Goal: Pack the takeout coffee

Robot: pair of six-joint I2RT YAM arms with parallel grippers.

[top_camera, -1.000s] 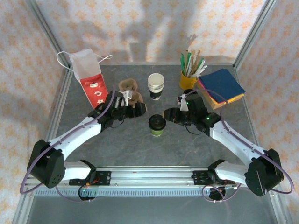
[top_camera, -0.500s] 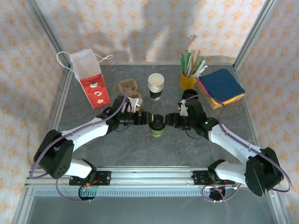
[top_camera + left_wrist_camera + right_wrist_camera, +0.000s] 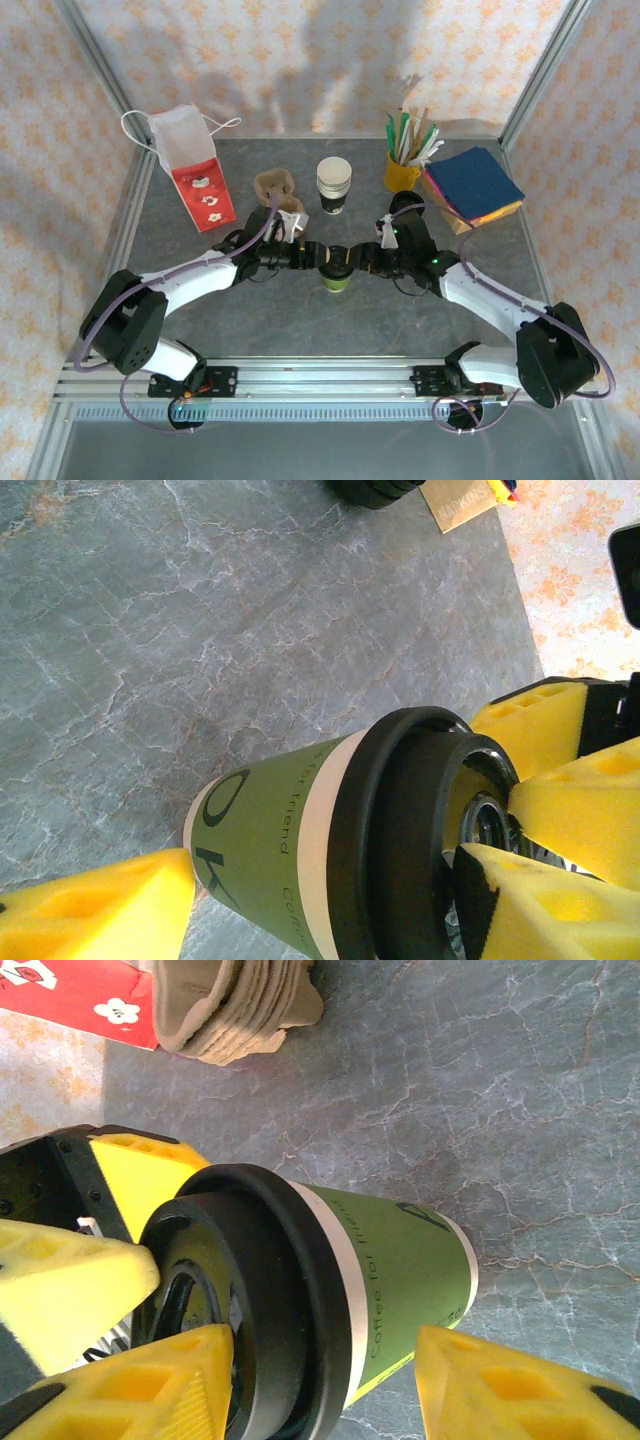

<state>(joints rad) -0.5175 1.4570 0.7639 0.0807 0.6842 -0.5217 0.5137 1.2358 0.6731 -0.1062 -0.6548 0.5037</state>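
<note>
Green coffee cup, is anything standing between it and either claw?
Nothing visible does. The left claw and the right claw flank the green coffee cup from opposite sides, yellow pads beside its black lid. Whether they press on it I cannot tell.

green lidded cup (image 3: pixel 280 850) stands on grey marbled table (image 3: pixel 200 630), between the left hand's (image 3: pixel 325 880) yellow pads (image 3: pixel 90 915).

Green takeout coffee (image 3: pixel 270 850) with black lid (image 3: pixel 390 830), grey marbled table (image 3: pixel 200 630), yellow mug (image 3: pixel 400 175)
</note>
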